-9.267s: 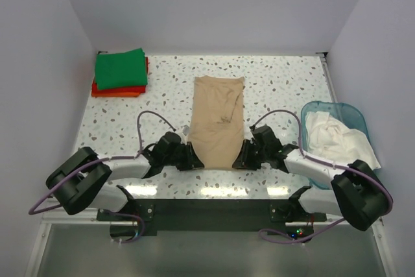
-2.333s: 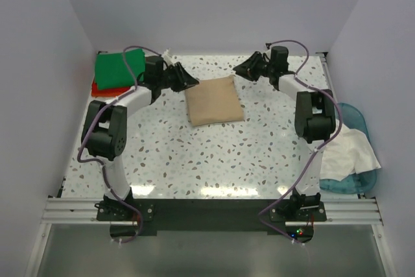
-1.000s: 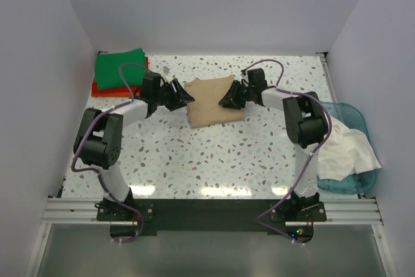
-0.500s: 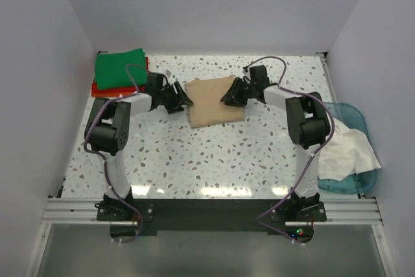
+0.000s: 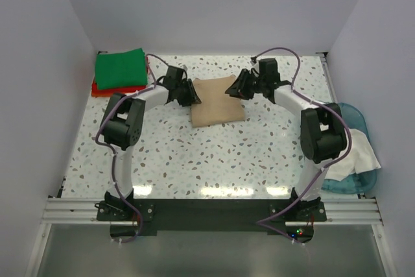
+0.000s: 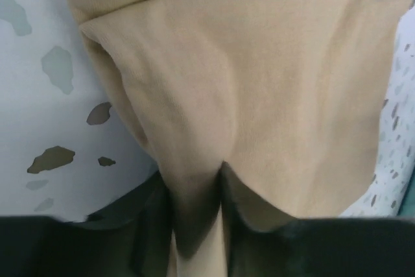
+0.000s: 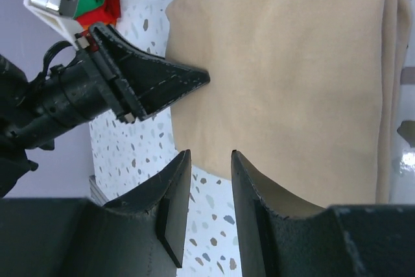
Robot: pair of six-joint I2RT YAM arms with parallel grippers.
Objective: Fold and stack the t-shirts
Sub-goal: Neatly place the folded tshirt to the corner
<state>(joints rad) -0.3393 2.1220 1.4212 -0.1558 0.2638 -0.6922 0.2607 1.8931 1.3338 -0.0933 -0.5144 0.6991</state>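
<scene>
Left gripper (image 5: 192,97) is clenched on the left edge of the tan-beige t-shirt (image 5: 218,102); in the left wrist view a pleat of the cloth runs down between its fingers. Right gripper (image 7: 211,155) sits over the shirt's far right part with its fingers (image 7: 174,209) only narrowly parted and nothing between them; they are clear of the cloth. That shirt lies folded into a nearly square packet in the far middle of the speckled table (image 5: 194,154), a little wider from left to right than from near to far, its edges slightly skewed to the table's. Stacked layers show along one edge in both wrist views. Well to its left, in the far left corner, the bright green t-shirt (image 5: 120,67) lies folded on the red-orange t-shirt (image 5: 104,89). At the right edge, the translucent blue tub (image 5: 350,111) holds the crumpled whitish t-shirt (image 5: 356,150), partly hidden by the right arm
</scene>
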